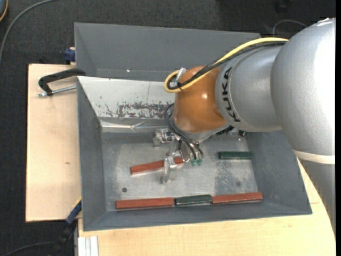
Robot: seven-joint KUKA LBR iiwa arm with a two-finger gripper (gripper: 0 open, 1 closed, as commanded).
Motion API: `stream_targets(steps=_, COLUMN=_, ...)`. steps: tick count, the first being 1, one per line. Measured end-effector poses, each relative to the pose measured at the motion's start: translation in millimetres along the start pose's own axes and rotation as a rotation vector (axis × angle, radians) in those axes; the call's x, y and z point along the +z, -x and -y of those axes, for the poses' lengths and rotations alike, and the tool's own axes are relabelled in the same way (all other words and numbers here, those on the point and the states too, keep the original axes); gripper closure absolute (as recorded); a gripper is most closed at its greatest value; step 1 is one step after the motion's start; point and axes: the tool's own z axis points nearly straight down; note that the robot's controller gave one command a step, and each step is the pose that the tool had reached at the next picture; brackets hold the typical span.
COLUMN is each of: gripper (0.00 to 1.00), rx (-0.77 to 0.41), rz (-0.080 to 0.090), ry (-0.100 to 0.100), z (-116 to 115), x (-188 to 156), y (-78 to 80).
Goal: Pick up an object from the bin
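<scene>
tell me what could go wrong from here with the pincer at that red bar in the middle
1. The pincer is at the right end of the red bar, not its middle, so a lift from there could let the bar tilt and slip out.
2. The pincer looks very low over the floor of the bin, so pushing down might scrape it.

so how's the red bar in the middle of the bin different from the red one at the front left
The middle red bar is about as long as the front red bar. The middle one lies slightly tilted on open floor, right end at the hand; the front one lies straight against the front wall, end to end with a dark green bar. Both are flat, slim and red.
</scene>
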Motion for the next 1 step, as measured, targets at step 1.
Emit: stream_targets(steps=1, gripper=1.00, rx=0.003, rz=0.000, ry=-0.001, z=1.5, x=-3.5, y=-0.7)
